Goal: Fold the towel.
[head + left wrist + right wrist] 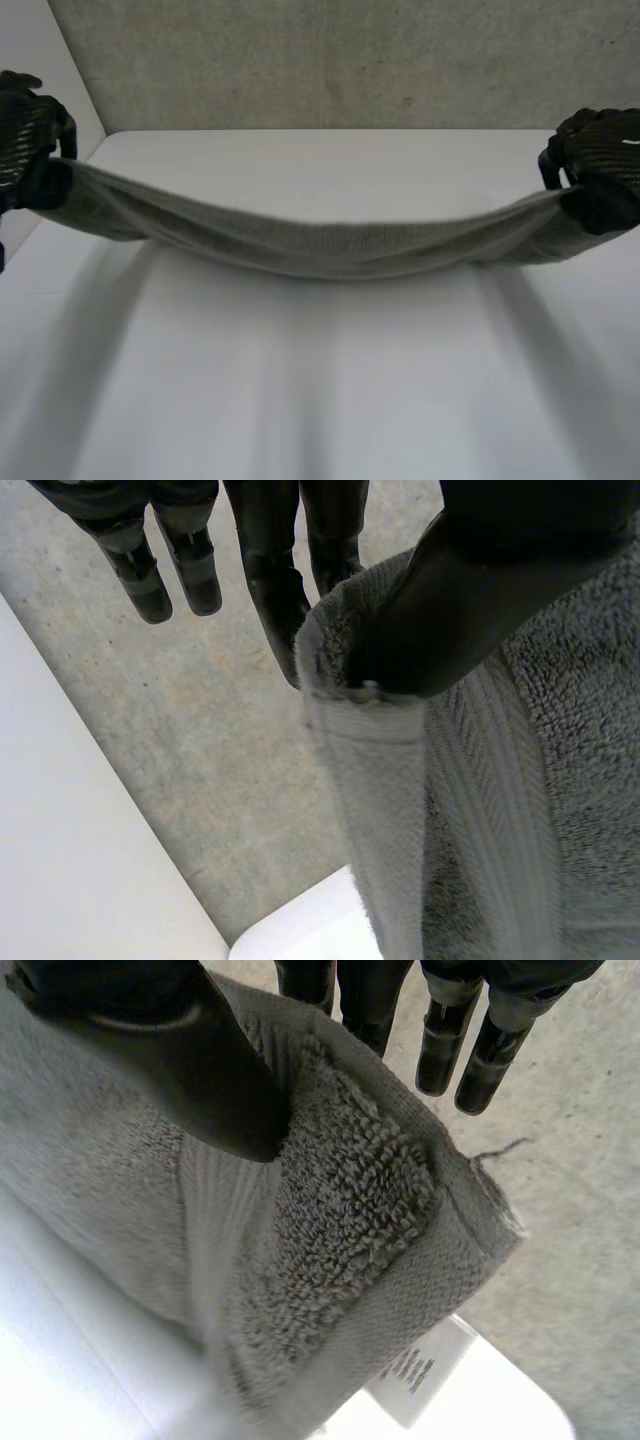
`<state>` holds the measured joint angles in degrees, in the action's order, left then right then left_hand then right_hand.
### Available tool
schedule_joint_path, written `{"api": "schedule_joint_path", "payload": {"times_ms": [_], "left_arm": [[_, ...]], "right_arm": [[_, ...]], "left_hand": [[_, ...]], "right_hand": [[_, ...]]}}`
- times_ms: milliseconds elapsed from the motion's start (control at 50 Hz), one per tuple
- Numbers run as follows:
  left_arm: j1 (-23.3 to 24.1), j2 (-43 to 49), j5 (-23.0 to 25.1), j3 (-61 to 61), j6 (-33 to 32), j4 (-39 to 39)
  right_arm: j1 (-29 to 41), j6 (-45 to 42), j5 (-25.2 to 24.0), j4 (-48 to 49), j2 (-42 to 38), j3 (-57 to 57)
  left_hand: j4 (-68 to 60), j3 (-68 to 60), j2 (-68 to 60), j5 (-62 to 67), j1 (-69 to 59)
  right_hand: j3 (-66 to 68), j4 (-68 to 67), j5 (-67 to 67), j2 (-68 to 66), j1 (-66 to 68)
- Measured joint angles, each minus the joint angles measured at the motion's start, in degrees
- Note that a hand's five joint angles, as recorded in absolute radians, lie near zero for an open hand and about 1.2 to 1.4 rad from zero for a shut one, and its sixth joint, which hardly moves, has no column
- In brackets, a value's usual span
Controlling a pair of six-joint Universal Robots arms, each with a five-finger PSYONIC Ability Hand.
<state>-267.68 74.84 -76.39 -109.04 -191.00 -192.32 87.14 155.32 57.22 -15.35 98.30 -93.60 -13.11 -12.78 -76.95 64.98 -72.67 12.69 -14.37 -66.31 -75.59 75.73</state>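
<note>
A grey towel (320, 245) hangs above the white table (320, 400), stretched between my two hands and sagging in the middle. My left hand (25, 140) holds its left end; in the left wrist view the thumb (470, 600) pinches the towel's corner (400, 770) against the fingers (275, 590). My right hand (600, 165) holds the right end; in the right wrist view its thumb (190, 1060) presses the towel's corner (360, 1220) against the fingers (370, 1000). A white label (420, 1370) hangs from that corner.
Grey floor lies behind the table's far edge. Grey floor (190, 740) lies beyond the table's rounded corner (300, 930) on the left and on the right (580, 1210).
</note>
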Motion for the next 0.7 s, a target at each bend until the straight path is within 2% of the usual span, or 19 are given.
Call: {"api": "schedule_joint_path", "payload": {"times_ms": [140,200,280,400,540,700], "left_arm": [[-4.66,-2.19,7.04,-0.85,0.23,2.66],[-5.44,0.24,9.75,-0.81,0.28,2.87],[-4.84,5.70,10.78,0.25,0.14,2.82],[-1.53,18.41,10.21,5.54,-0.19,3.04],[1.37,33.45,7.09,15.05,-1.49,3.73],[3.56,45.21,2.08,24.96,-4.02,5.76]], "right_arm": [[-2.22,-4.92,-0.82,-3.17,-0.06,0.90],[-2.52,-6.19,-2.04,-3.10,-1.68,0.64],[-2.34,-6.73,-3.93,-1.74,-5.59,0.73],[-1.09,-6.42,-4.88,3.62,-14.41,2.82],[2.77,-5.96,-1.59,10.83,-26.22,8.64],[6.03,-5.87,2.14,16.96,-36.05,14.63]], "left_hand": [[0.00,0.00,-0.01,0.00,0.00],[0.00,0.00,-0.03,0.00,0.00],[0.00,0.00,-0.08,0.38,0.00],[0.00,0.00,-0.12,0.47,0.00],[0.00,0.00,-0.12,0.47,0.00],[0.00,0.00,-0.12,0.47,0.00]], "right_hand": [[0.00,0.00,0.00,0.00,0.00],[0.00,0.00,0.00,0.00,0.00],[0.00,0.00,-0.17,0.00,0.00],[0.00,0.00,-0.17,0.00,0.00],[0.00,0.00,-0.17,0.00,0.00],[0.00,0.00,-0.18,0.00,0.00]]}}
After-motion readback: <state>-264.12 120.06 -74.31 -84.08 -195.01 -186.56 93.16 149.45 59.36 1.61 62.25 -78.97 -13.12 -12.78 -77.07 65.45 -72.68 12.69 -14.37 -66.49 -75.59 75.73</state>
